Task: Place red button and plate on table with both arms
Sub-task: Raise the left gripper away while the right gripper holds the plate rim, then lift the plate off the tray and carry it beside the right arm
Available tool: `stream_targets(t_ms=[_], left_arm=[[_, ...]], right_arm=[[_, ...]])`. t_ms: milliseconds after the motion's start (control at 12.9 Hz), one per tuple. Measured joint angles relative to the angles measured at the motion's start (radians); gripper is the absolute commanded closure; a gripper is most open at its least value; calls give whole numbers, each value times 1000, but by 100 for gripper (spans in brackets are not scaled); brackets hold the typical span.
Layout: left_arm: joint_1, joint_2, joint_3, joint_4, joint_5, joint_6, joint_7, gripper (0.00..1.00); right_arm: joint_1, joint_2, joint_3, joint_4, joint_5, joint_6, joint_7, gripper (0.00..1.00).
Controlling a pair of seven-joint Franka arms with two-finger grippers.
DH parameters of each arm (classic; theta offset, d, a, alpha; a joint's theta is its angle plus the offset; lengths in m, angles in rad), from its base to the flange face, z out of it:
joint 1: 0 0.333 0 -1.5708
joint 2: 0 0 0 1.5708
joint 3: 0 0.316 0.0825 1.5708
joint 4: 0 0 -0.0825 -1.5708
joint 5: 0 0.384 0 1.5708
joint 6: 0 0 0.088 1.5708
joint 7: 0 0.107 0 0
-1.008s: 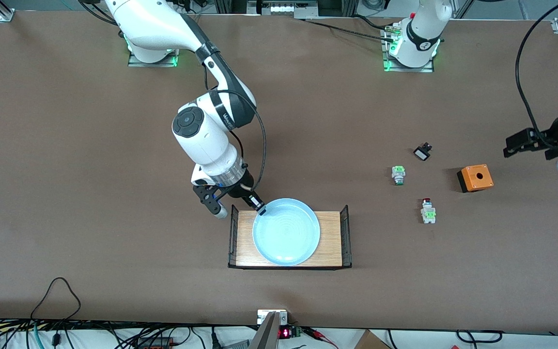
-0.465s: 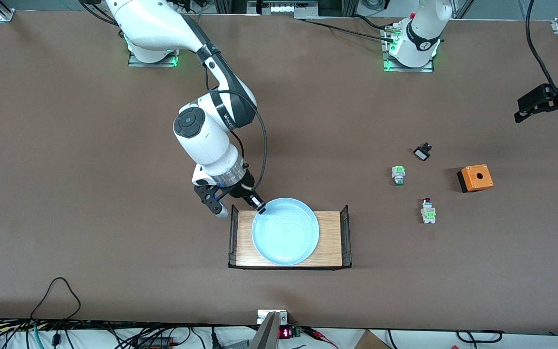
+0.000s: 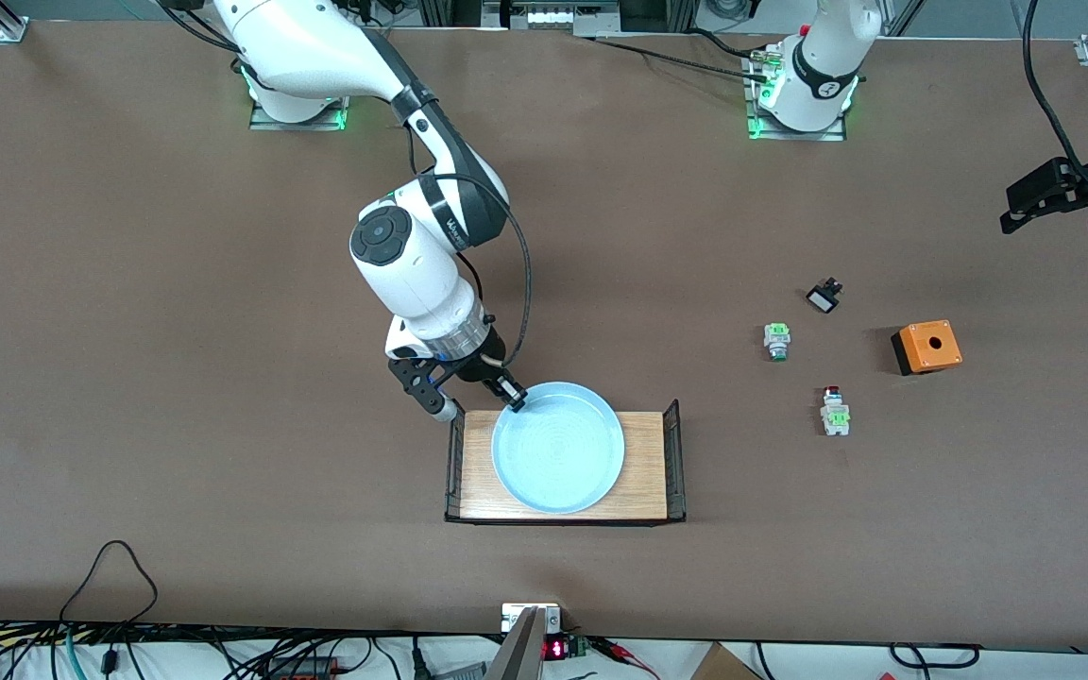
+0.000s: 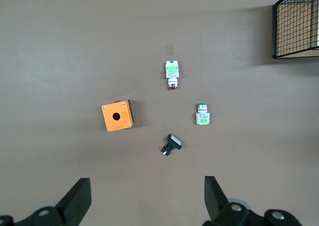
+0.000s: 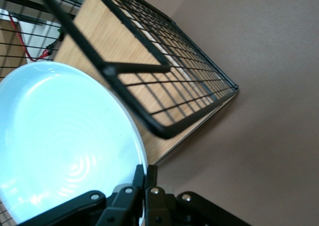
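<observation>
The light blue plate (image 3: 558,451) lies on the wooden tray (image 3: 643,467). My right gripper (image 3: 515,400) is shut on the plate's rim at the edge toward the robots' bases; in the right wrist view the fingertips (image 5: 139,175) pinch the plate (image 5: 60,136) at its rim. The red button (image 3: 834,412) lies on its side on the brown table (image 3: 223,378), toward the left arm's end. In the left wrist view the red button (image 4: 172,75) shows well ahead of my left gripper (image 4: 147,201). The left gripper (image 3: 1035,196) hangs open and empty over bare tabletop at that end.
An orange box (image 3: 926,347) with a round hole, a green-and-silver part (image 3: 776,340) and a small black-and-white part (image 3: 824,297) lie around the red button. The tray has black wire ends (image 3: 673,458). Cables run along the table's front edge.
The right gripper's fingers have closed on the plate's rim, and that arm shifted a little toward the left arm's end. The left arm swung from beside the orange box toward the bases' side.
</observation>
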Motion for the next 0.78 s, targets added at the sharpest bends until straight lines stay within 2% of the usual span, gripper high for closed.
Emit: stream_targets(t_ms=[155,465,776], left_arm=[[0,0,-1,0,-1,-1,-1,0],[0,0,-3,1,-5,1,-51,0],[0,0,-4,6,-5,1,-62,0]], right_arm=[[-1,-4,-1,38,0,-58,0,100],[-13,-24,-16,180,0,-282,0,100],[-60,-42,-22,202,0,-375,-18,100]])
